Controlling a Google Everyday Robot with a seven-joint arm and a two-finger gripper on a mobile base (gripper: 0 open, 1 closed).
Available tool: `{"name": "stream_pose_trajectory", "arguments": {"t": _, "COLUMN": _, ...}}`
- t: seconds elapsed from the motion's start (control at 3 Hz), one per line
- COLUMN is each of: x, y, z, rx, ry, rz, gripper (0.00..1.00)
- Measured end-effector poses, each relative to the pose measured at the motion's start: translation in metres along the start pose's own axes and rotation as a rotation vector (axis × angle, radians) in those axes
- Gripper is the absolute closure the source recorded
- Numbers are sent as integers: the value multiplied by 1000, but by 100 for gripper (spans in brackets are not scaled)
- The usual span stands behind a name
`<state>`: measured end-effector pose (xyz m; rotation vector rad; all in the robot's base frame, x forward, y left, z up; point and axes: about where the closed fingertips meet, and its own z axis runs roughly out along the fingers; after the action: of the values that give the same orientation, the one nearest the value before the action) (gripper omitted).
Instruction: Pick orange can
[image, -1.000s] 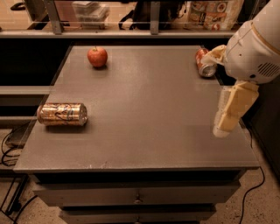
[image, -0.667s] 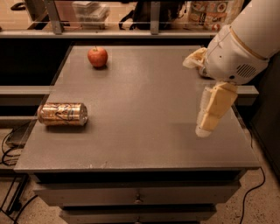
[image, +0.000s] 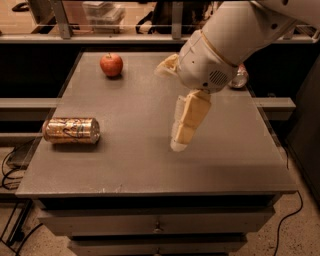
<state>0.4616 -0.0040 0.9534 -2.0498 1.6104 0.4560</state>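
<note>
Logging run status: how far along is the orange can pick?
Done: nothing yet. The orange can lies on its side near the left edge of the table, untouched. In hand: the gripper hovers over the table's middle, well to the right of the can and apart from it. Left: reach the can, grip it and lift.

dim, warm light falls from above onto the grey table (image: 125, 167). the gripper (image: 178, 144), hanging over mid-table, is brightly lit. the orange can (image: 71, 130) glints, with a soft shadow beneath.
</note>
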Motion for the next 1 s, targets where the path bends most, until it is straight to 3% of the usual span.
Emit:
{"name": "stream_pose_trajectory", "arguments": {"t": 0.33, "x": 0, "y": 0, "z": 0, "rx": 0, "ry": 0, "rz": 0, "gripper": 0}}
{"name": "stream_pose_trajectory", "arguments": {"t": 0.67, "x": -10, "y": -9, "z": 21, "rx": 20, "ry": -33, "rz": 35, "gripper": 0}}
{"name": "stream_pose_trajectory", "arguments": {"t": 1.0, "x": -30, "y": -33, "z": 57, "rx": 57, "ry": -94, "rz": 93, "gripper": 0}}
